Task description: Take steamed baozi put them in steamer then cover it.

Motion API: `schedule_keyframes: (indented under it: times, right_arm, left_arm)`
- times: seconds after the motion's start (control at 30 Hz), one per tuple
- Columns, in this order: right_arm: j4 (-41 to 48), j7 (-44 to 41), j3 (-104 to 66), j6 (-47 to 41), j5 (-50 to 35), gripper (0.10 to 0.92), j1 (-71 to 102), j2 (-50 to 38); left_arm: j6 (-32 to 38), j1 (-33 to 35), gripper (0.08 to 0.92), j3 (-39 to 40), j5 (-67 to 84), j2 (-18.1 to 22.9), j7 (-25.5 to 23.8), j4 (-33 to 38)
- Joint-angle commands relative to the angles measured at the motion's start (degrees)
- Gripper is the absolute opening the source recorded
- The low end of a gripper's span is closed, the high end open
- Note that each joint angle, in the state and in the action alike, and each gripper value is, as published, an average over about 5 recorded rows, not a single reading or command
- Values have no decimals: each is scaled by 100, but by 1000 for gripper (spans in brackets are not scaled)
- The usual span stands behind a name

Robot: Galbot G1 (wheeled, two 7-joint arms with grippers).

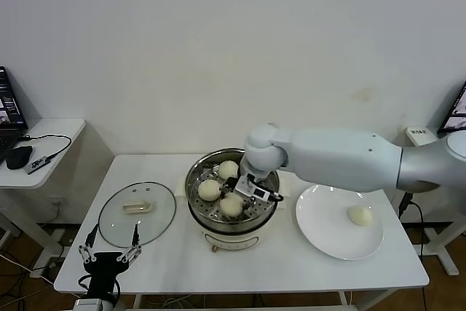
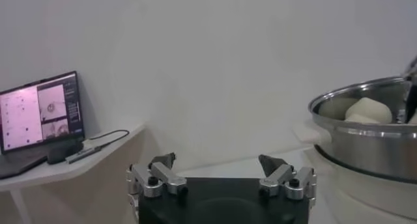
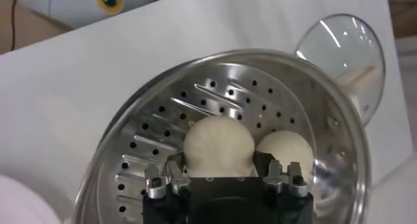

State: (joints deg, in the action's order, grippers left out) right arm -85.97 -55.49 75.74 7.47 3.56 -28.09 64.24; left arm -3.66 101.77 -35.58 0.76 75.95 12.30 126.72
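Head view shows three steamed baozi (image 1: 210, 189) resting on the perforated tray inside the steamer (image 1: 195, 213), which stands at the middle of the white surface (image 1: 291, 264). A fourth steamed baozi (image 1: 360, 215) lies on a white plate (image 1: 320, 234) to the right of the steamer, well apart from the others. The right tool (image 1: 244, 189) is lowered into the pot over the near bun. In the right wrist view the right tool (image 3: 221, 170) has a finger on each side of one bun (image 3: 218, 144), the pads close against it or touching; whether it grips the bun I cannot tell. A second bun (image 3: 287, 150) sits just beside that one on the tray.

The cover (image 1: 137, 213) lies flat on the surface to the left of the steamer, handle up, apart from the pot.

The left tool (image 1: 110, 249) hangs at the near left edge of the surface, just near of the cover, its fingers (image 2: 163, 173) spread wide and holding nothing.

On a side table (image 1: 62, 132) at the far left sit a laptop (image 1: 9, 118) and a mouse (image 1: 20, 156).
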Motion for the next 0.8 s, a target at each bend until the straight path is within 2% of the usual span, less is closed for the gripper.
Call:
schedule_keyframes:
  times: [0.03,0.2,0.4,0.6,0.8]
  right_arm:
    - [-17,-25,76,240,141,653,51,54]
    - [-13,-21,33,233,112,673,17,19]
    - [-18,-16,-144,206,50,803,-173,-136]
    - [195,-131,-644,-24,-237,822,-370,-446]
    - [357,-423,-983,-822,-327,823,-509,-1099]
  left_arm:
    - [3,5,823,-2,-5,1,4,-1]
    - [4,7,823,1,-9,7,4,6]
    - [3,-4,823,4,-6,-11,2,24]
    - [1,-21,823,-7,1,-63,-4,45]
    - [-13,-64,823,16,0,-129,-17,63]
